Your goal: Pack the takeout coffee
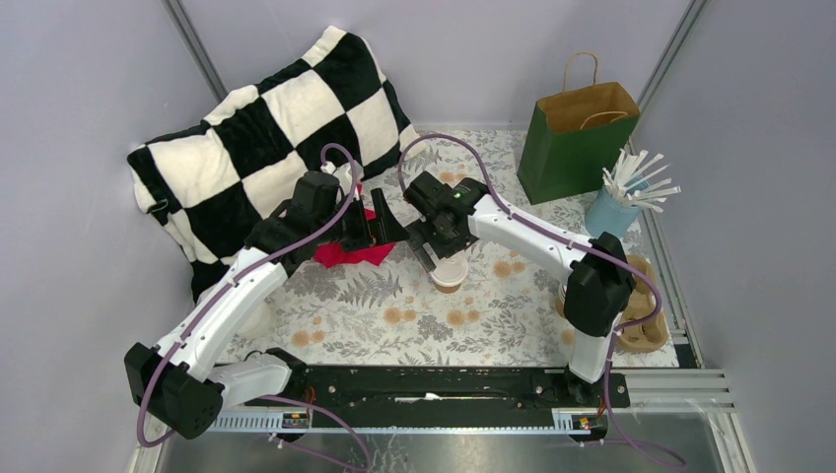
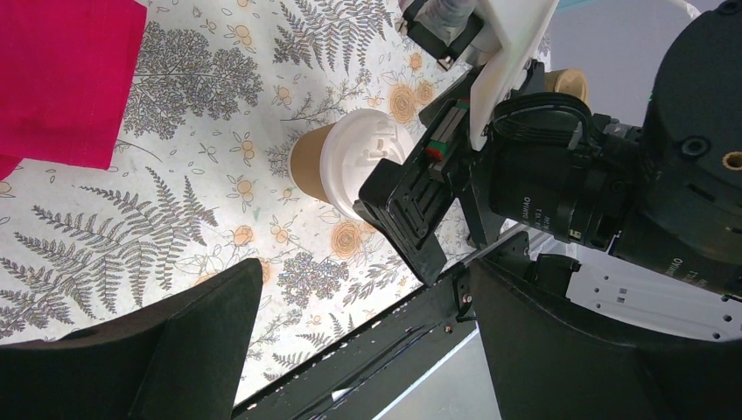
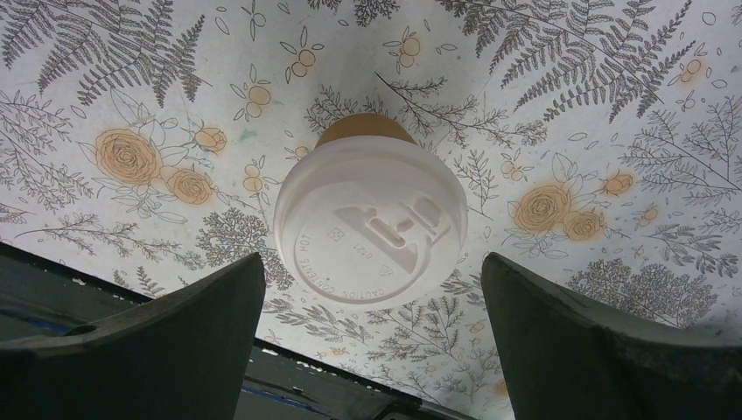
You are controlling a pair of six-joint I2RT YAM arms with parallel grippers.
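**Right pincer wide above the lidded cup**

The right pincer (image 3: pixel 372 271) gapes wide and empty above the small brown kraft paper cup with a white plastic lid (image 3: pixel 370 229), which stands upright on the fern-and-flower-patterned bench (image 3: pixel 131 105). The left pincer (image 2: pixel 363 280) also hangs wide.

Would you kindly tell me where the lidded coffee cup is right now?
In the top view, the coffee cup stands mid-table on the floral cloth, beneath the open right gripper, right of the red cloth.
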